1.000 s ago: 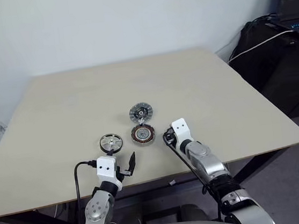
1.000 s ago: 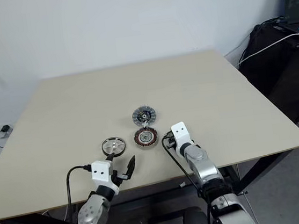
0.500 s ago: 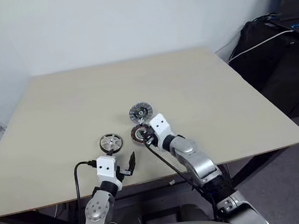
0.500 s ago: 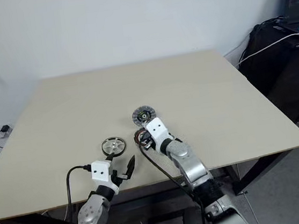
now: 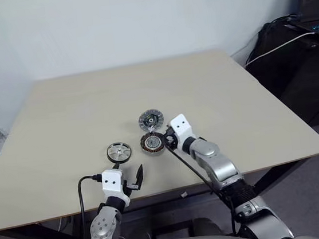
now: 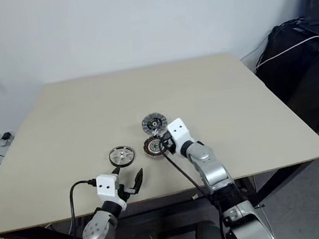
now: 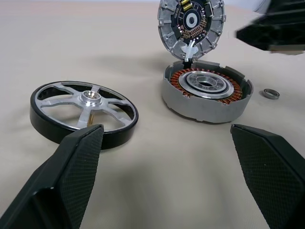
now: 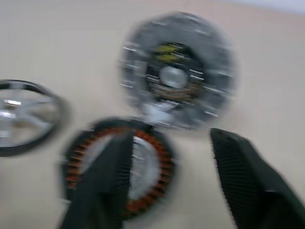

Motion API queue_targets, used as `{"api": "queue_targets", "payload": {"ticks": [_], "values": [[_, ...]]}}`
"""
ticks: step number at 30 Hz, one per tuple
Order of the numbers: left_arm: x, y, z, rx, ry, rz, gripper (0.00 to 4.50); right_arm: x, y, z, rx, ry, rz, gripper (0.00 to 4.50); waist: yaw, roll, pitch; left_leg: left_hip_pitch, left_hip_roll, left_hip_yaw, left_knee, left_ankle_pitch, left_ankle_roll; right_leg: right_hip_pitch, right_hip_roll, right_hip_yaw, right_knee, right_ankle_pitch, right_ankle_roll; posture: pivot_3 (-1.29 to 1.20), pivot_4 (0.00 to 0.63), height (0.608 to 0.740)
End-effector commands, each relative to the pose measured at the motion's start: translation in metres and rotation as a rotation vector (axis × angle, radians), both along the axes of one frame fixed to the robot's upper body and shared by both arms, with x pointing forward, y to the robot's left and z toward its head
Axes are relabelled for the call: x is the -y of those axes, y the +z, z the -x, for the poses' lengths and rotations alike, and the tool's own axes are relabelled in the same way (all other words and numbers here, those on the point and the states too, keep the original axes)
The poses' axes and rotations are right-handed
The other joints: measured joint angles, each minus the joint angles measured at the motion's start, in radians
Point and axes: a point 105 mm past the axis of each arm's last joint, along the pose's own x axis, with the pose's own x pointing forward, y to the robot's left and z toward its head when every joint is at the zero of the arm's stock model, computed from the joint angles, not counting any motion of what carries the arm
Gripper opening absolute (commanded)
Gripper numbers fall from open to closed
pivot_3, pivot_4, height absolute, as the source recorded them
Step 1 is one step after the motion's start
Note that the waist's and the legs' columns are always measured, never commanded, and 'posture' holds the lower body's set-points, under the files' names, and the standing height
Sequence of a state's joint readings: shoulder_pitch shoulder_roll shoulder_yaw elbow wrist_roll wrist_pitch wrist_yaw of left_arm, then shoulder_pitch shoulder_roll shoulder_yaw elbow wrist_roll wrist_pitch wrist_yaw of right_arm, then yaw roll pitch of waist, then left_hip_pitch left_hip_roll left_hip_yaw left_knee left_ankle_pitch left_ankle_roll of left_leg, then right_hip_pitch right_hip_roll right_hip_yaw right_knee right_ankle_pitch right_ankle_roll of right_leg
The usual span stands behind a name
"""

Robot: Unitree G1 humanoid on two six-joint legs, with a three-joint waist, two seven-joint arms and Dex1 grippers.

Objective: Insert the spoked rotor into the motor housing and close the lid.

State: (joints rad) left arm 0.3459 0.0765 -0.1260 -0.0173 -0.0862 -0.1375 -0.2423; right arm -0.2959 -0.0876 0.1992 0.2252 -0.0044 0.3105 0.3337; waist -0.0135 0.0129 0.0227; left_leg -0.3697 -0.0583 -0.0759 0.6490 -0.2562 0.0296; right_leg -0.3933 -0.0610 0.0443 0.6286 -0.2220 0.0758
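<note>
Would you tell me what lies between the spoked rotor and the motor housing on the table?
Nothing: in the left wrist view, only bare tabletop separates the spoked rotor from the motor housing.

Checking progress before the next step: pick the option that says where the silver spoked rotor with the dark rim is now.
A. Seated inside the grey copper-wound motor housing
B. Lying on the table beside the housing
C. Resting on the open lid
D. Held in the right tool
B: the silver spoked rotor with the dark rim lies flat on the beige table, apart from the grey copper-wound motor housing, whose centre holds a silver bearing hub.
</note>
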Motion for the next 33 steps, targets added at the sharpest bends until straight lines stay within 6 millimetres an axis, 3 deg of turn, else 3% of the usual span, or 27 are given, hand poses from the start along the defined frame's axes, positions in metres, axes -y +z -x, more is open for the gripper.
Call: {"api": "queue_targets", "payload": {"ticks": [1, 6, 12, 25, 33], "values": [[0.002, 0.018, -0.007, 0.068, -0.008, 0.009, 4.50, 0.013, 0.006, -0.005, 0.035, -0.050, 0.010, 3.82, -0.001, 0.000, 0.000, 0.000, 0.000, 0.000, 0.000, 0.000, 0.001, 0.000, 0.000, 0.000, 0.000, 0.000, 0.000, 0.00, 0.000, 0.740], [0.002, 0.018, -0.007, 0.067, -0.012, 0.008, 4.50, 0.026, -0.017, -0.003, -0.043, -0.103, 0.029, 3.82, -0.001, 0.000, 0.000, 0.000, 0.000, 0.000, 0.000, 0.001, 0.002, 0.000, 0.000, 0.000, 0.000, 0.000, 0.000, 0.00, 0.000, 0.740], [0.001, 0.018, -0.006, 0.068, -0.006, 0.004, 4.50, 0.027, -0.034, -0.003, -0.105, -0.119, 0.023, 3.82, -0.001, 0.000, 0.000, 0.000, 0.000, 0.000, 0.000, 0.001, 0.002, 0.000, 0.000, 0.000, 0.000, 0.000, 0.000, 0.00, 0.000, 0.740], [0.002, 0.020, -0.007, 0.072, -0.001, 0.008, 4.50, 0.020, -0.038, -0.007, -0.134, -0.115, -0.002, 3.82, -0.004, 0.000, 0.000, 0.000, 0.000, 0.000, 0.000, 0.001, 0.002, 0.000, 0.000, 0.000, 0.000, 0.000, 0.000, 0.00, 0.000, 0.740], [0.003, 0.021, -0.007, 0.074, 0.000, 0.012, 4.50, 0.031, -0.047, -0.001, -0.165, -0.129, 0.019, 3.82, -0.005, 0.000, 0.000, 0.000, 0.000, 0.000, 0.000, 0.001, 0.002, 0.000, 0.000, 0.000, 0.000, 0.000, 0.000, 0.00, 0.000, 0.740]]}}
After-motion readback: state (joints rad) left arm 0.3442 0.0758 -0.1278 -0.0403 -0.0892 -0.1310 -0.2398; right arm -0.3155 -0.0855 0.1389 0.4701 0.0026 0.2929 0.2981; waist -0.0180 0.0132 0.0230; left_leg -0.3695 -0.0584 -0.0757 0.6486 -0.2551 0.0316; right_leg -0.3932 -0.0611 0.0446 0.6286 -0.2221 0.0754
